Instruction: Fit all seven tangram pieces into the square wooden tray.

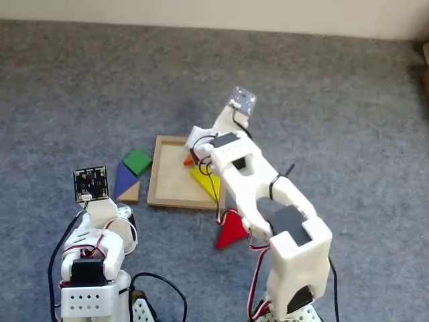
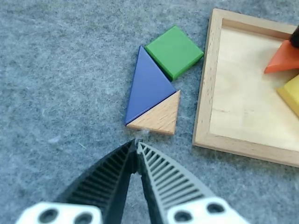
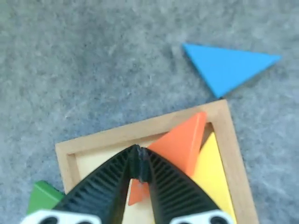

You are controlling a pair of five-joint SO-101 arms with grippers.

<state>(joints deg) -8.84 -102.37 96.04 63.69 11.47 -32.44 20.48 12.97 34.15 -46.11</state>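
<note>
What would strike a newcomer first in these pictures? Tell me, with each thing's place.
The white right arm hangs over the square wooden tray, its black claw shut over an orange triangle beside a yellow piece inside it. On the grey carpet, a green square, dark blue triangle and plain wooden triangle cluster beside the tray, and a red triangle lies near that arm's base.

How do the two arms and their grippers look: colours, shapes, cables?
Both arms, the left arm and the right arm, have white plastic shells with black motor blocks and thin black and red cables. The left gripper and the right gripper each have two black tapered fingers with ribbed faces, on white bases with round holes.
</note>
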